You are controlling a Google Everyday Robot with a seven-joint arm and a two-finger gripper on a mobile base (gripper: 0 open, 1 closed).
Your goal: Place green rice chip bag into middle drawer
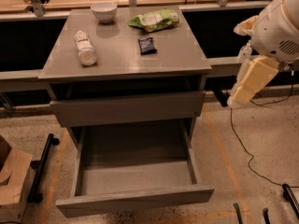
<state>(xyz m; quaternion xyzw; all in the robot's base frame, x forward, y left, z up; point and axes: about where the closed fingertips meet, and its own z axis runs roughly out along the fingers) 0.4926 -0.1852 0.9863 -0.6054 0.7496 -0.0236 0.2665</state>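
Observation:
The green rice chip bag [154,20] lies flat on the back right of the grey cabinet top [121,55]; it is crinkly light green with a white patch. The middle drawer [135,178] is pulled out wide below, and its flat grey floor holds nothing. My arm [254,76] hangs to the right of the cabinet, well apart from the bag and the drawer. My gripper [235,98] is at the arm's lower end, beside the cabinet's right edge higher than the cabinet top.
A white bowl [103,10], a white bottle [85,48] lying on its side and a small black packet [147,45] are on the cabinet top. A shallower drawer front [126,108] sits above the open drawer. A cardboard box [11,178] stands at the left. A cable [243,146] runs across the floor at the right.

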